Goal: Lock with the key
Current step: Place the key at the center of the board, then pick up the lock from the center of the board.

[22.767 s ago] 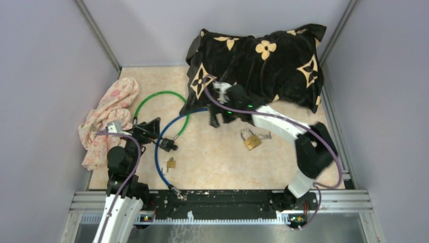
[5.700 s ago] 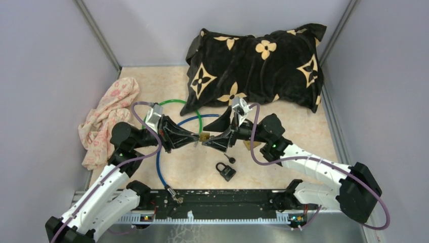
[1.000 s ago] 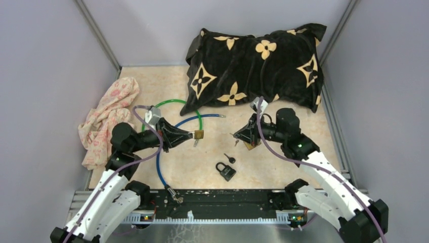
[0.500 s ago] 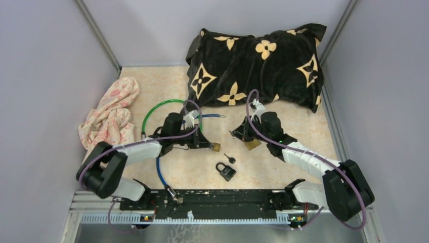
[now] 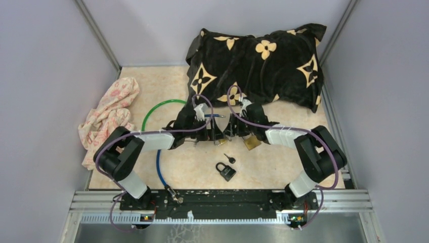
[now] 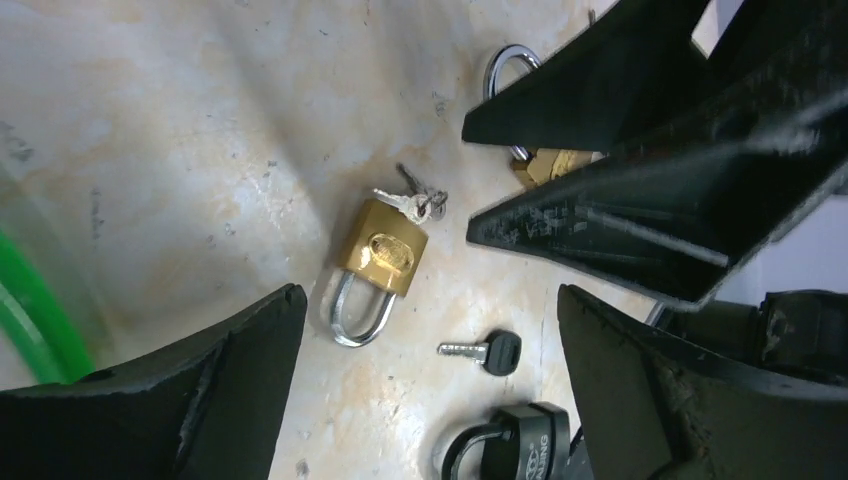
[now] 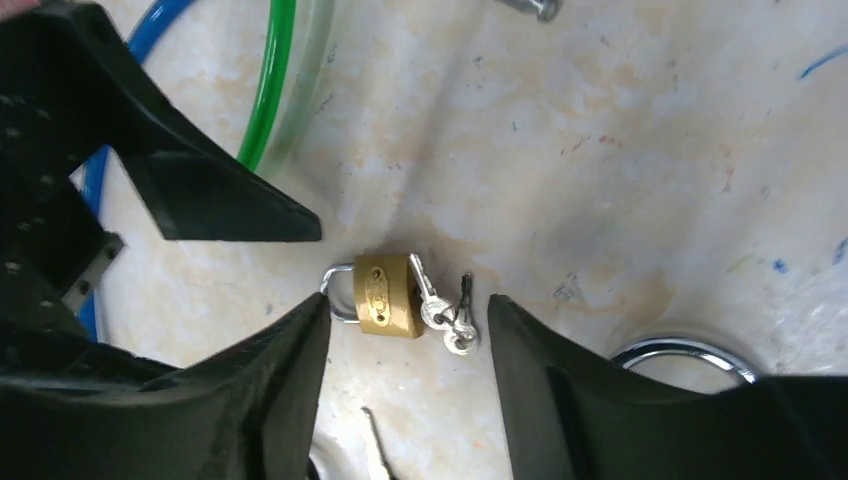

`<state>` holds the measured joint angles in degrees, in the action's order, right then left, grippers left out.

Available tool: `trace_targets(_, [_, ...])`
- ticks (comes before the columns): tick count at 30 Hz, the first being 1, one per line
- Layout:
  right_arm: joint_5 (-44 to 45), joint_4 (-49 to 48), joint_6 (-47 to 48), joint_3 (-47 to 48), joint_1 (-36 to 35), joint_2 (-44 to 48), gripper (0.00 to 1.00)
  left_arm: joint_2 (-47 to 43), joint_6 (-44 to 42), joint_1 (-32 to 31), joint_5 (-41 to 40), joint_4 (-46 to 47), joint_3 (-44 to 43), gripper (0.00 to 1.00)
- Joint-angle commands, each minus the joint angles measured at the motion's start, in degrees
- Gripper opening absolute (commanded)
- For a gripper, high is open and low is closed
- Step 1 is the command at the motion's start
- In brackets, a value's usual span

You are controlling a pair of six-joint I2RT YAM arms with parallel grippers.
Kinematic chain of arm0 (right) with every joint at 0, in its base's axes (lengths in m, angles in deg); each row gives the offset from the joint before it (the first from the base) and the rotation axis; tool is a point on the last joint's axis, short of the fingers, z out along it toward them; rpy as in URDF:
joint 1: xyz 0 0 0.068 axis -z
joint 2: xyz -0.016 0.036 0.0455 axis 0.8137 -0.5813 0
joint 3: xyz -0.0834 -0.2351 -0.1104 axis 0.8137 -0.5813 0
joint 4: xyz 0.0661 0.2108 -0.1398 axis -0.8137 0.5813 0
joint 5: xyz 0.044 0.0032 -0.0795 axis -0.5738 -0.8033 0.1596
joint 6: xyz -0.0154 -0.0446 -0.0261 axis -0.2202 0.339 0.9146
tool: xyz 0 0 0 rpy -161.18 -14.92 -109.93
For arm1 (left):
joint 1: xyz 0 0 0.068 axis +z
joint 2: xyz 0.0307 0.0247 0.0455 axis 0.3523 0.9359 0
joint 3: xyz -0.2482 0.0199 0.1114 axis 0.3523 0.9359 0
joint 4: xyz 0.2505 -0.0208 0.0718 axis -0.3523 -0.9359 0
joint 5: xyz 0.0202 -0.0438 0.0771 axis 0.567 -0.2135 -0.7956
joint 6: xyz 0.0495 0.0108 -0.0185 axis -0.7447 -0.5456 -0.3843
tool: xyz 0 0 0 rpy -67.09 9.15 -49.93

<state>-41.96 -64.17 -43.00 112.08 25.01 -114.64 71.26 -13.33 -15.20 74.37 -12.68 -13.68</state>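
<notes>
Brass, small and boxy with a rounded steel shackle, the padlock (image 6: 385, 252) lies flat on the scuffed beige marbled tabletop (image 6: 180, 120), a bunch of silver keys (image 6: 415, 202) at its keyhole end. The left gripper (image 6: 428, 305) hovers over it, jaws spread wide, holding nothing. The right gripper (image 7: 405, 305) faces it, jaws moderately apart, also empty. Nearby lie a black-headed key (image 6: 487, 350) and a black padlock (image 6: 515, 445).

Left hand (image 6: 430, 300) and right hand (image 7: 407, 300) hang open.
</notes>
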Motion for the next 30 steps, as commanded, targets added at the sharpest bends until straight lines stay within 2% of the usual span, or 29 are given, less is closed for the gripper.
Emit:
trace_targets(1, [5.28, 8.39, 6.34, 7.62, -0.35, 1.80, 0.67, -8.06, -6.99, -0.26, -6.72, -1.29, 2.03, 0.99])
trace_targets(2, [7.39, 10.30, 6.93, 8.74, -0.78, 2.63, 0.79, -11.35, -9.46, -0.21, -7.14, -1.56, 2.44, 0.99])
trace_targets(3, [9.53, 11.90, 7.58, 9.91, -1.49, 3.45, 0.85, -14.83, -11.91, -0.06, -7.86, -2.01, 2.93, 0.99])
trace_targets(6, [16.99, 16.32, 8.53, 13.23, -5.93, 4.06, 0.86, -26.50, -17.62, 1.50, -11.95, -8.48, 4.46, 0.99])
trace_targets(8, [20.63, 17.68, 7.25, 15.46, -9.17, 2.41, 0.84, -33.51, -18.95, 4.16, -17.50, -15.31, 5.56, 0.99])
trace_targets(11, [25.18, 19.09, 3.97, 20.84, -13.79, -2.25, 0.78, -42.62, -16.06, 12.69, -26.58, -25.99, 7.76, 0.99])
trace_targets(14, [29.27, 19.84, 1.45, 27.27, -17.41, -8.88, 0.76, -52.60, -13.82, 20.13, -30.19, -30.71, 11.30, 0.99])
trace_targets(18, [29.30, 23.46, -0.47, 36.10, -18.77, -18.92, 0.71, -63.66, -13.06, 22.64, -31.29, -34.23, 13.26, 0.99])
trace_targets(23, [31.08, 27.40, -0.05, 42.89, -18.93, -27.81, 0.63, -68.30, -13.13, 22.74, -31.98, -35.61, 12.16, 0.99])
trace_targets(26, [30.78, 28.47, 1.57, 46.68, -19.57, -32.69, 0.52, -68.92, -13.45, 22.74, -32.19, -34.29, 11.90, 0.99])
trace_targets(28, [30.76, 31.09, 2.12, 49.56, -19.68, -35.70, 0.39, -69.20, -13.86, 22.74, -32.28, -33.83, 11.82, 0.99])
trace_targets(30, [31.97, 32.81, 3.26, 50.43, -19.84, -36.71, 0.15, -69.53, -15.21, 22.74, -32.46, -33.89, 11.66, 0.99])
